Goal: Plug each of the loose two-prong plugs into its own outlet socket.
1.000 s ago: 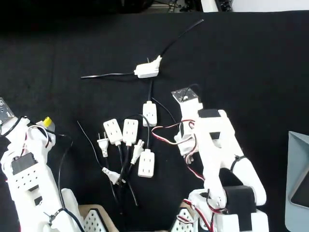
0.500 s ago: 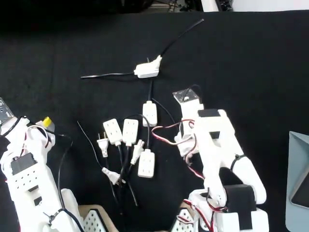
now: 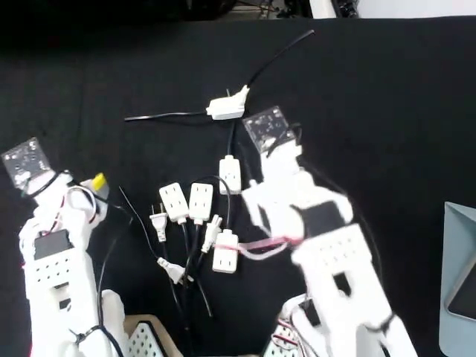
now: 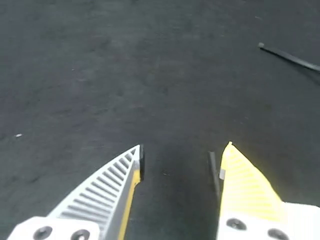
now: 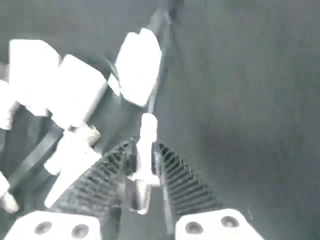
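Plug (image 5: 148, 131), white, pinched in right pincer (image 5: 144, 150), near outlet socket (image 5: 139, 67); left pincer (image 4: 175, 160) spread wide above black counter (image 4: 150, 75).

In the high view the right arm (image 3: 312, 230) is smeared, but its outline and its red and white wiring can still be made out, and whatever lies on the table beneath it is hidden. Its base and that of the left arm (image 3: 56, 275) are cut off by the bottom edge. A grey object (image 3: 461, 275) is cut by the right edge and cannot be identified. In the right wrist view the plug (image 5: 142, 165) clamped in the right gripper (image 5: 145, 145) is too blurred to show its prongs, and the outlet sockets (image 5: 30, 65) nearby are blurred too. In the left wrist view the left gripper (image 4: 183, 147) is cut off behind its fingertips, and a black cord (image 4: 287, 57) leaves the frame.
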Action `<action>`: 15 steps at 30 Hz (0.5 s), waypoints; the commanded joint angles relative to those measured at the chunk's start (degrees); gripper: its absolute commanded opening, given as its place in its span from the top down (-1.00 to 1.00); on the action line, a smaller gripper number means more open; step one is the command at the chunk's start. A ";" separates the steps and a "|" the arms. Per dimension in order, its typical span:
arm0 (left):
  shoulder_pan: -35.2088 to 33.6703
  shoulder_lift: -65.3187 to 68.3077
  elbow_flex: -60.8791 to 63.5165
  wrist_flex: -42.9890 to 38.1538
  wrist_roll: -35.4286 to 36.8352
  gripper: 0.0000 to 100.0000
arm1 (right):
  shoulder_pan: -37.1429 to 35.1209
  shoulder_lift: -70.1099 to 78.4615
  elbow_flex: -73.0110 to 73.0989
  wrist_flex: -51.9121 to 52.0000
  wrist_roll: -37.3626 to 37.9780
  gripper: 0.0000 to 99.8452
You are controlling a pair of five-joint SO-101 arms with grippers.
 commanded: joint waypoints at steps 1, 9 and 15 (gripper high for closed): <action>4.70 -1.14 -6.29 -0.70 0.44 0.48 | -6.42 -9.19 3.21 -8.00 -5.19 0.98; 16.40 -1.14 -12.35 -0.62 0.70 0.49 | -11.69 -12.62 11.74 -22.59 -11.16 0.98; 17.19 -1.14 -11.12 -0.62 0.70 0.49 | -10.99 -12.53 12.62 -19.34 -10.81 0.97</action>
